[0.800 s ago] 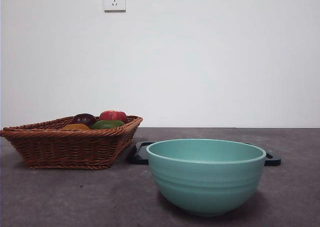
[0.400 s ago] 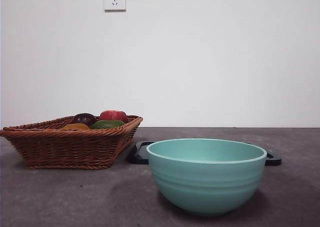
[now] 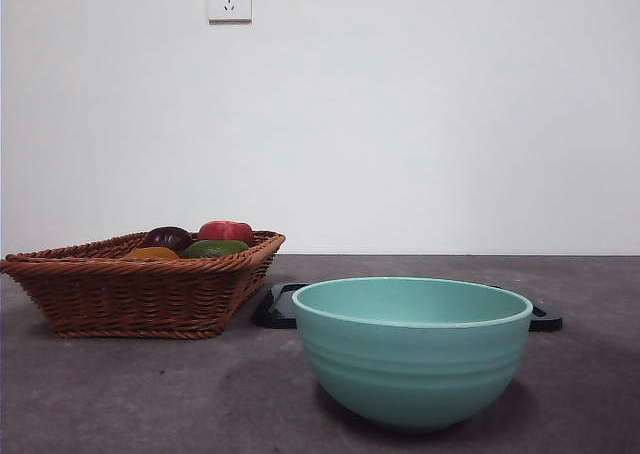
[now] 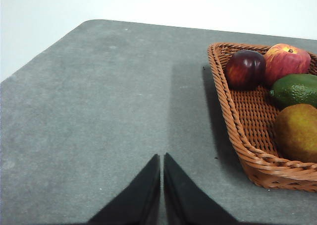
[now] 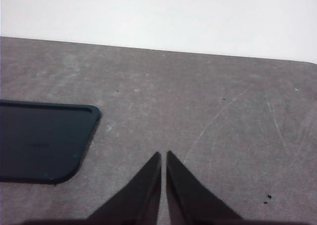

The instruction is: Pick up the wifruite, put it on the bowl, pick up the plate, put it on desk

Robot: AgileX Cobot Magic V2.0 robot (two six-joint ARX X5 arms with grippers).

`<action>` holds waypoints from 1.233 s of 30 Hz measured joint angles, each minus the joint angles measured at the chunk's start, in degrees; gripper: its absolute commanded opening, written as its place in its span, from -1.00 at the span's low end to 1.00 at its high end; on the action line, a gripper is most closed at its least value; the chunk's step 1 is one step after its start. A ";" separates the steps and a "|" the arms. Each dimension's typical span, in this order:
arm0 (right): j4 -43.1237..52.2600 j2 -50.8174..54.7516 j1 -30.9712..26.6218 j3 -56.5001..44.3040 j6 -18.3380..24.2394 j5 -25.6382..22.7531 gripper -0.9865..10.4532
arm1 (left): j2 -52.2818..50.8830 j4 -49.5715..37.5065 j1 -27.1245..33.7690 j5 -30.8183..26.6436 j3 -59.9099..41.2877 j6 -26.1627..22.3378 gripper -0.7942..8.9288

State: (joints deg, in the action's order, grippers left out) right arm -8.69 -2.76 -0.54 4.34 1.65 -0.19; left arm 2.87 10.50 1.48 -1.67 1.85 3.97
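While both claws hung closed over bare counter [image 3: 120, 394], the wifruite [image 4: 297, 132] lay in the wicker basket [image 3: 130, 294] (beside the green fruit [image 4: 295, 89]), left of the empty bowl [image 3: 412, 359]; left claw [image 4: 162, 158], right claw [image 5: 163, 155].

A: What stands nearest on the desk [image 3: 120, 394]?
B: The bowl [image 3: 412, 352], mint-teal, upright, toward the desk's near edge.
A: And behind it?
B: A flat black tray [image 3: 280, 309], mostly hidden by the bowl, its ends showing either side.
A: The fruit?
B: In a wicker basket [image 3: 140, 294] near the left edge: the wifruite [image 3: 150, 254], a green fruit [image 3: 214, 248], a dark purple fruit [image 3: 167, 238] and a red one [image 3: 227, 232].
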 measured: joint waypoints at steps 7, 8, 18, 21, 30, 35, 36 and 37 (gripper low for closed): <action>-3.26 2.49 -0.28 -1.33 -0.39 -0.04 -0.81 | 0.00 0.00 0.00 0.00 0.00 0.00 -0.82; -3.80 2.49 -0.28 -1.62 -0.44 -0.07 -0.81 | 0.00 0.00 0.00 0.00 0.00 0.00 -0.82; -4.57 2.47 -0.28 -2.12 -0.63 -0.07 -0.81 | 0.00 0.00 0.00 0.00 0.00 0.00 -0.82; -4.57 2.47 -0.28 -2.12 -0.63 -0.50 -0.81 | 0.00 0.02 0.00 0.00 0.00 0.00 -0.82; -4.50 2.47 -0.28 -2.12 -0.63 -1.49 -0.81 | 0.00 0.00 0.00 0.00 0.00 0.00 -0.82; -4.50 2.47 -0.28 -2.12 -0.66 -1.33 -0.81 | 0.00 0.00 0.00 0.00 0.00 0.00 -0.82; -4.48 2.47 -0.28 -2.12 -0.63 -1.36 -0.81 | 0.00 0.00 0.00 0.00 0.00 0.00 -0.82; -4.46 2.47 -0.28 -2.12 -0.63 -1.36 -0.81 | 0.00 0.00 0.00 0.00 0.00 0.00 -0.82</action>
State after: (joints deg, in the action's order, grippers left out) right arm -13.15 -0.30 -0.82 2.22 1.02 -1.54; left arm 2.87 10.50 1.48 -1.67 1.85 3.97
